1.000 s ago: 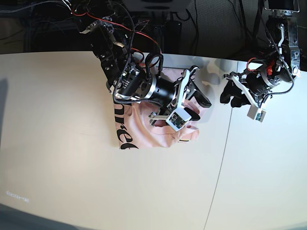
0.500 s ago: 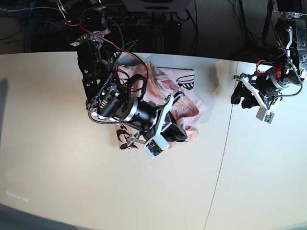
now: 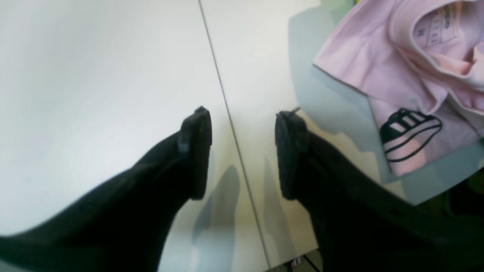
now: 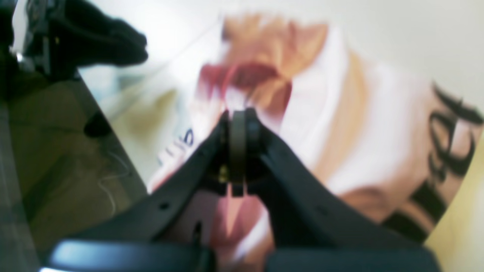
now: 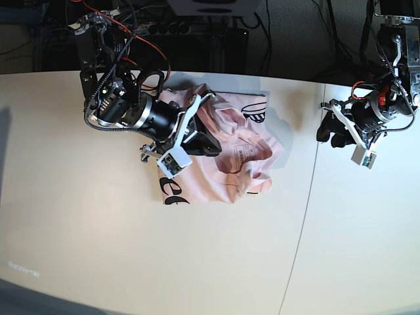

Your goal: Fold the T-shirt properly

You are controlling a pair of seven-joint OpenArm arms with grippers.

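The pale pink T-shirt point(image 5: 252, 141) lies crumpled at mid-table, with black lettering point(image 5: 172, 191) at its near left edge and a black graphic point(image 5: 256, 111) at its far edge. Its printed neck label point(image 5: 246, 153) faces up. My right gripper point(image 5: 211, 142) is over the shirt's middle. In the blurred right wrist view its jaws point(image 4: 238, 117) are pressed shut well above the T-shirt point(image 4: 363, 124), and I cannot tell whether any cloth is pinched. My left gripper point(image 5: 330, 133) hovers open over bare table, right of the shirt. The left wrist view shows this gripper point(image 3: 242, 151) empty, with the T-shirt point(image 3: 370, 71) off to one side.
A seam point(image 5: 307, 197) runs front to back between the two tabletop panels, just right of the shirt. Cables and dark equipment point(image 5: 210, 33) crowd the far edge behind the table.
The right arm swept from the shirt's right side down across its near edge, then up and left over its middle, and its jaws closed. The left arm drew slightly right.
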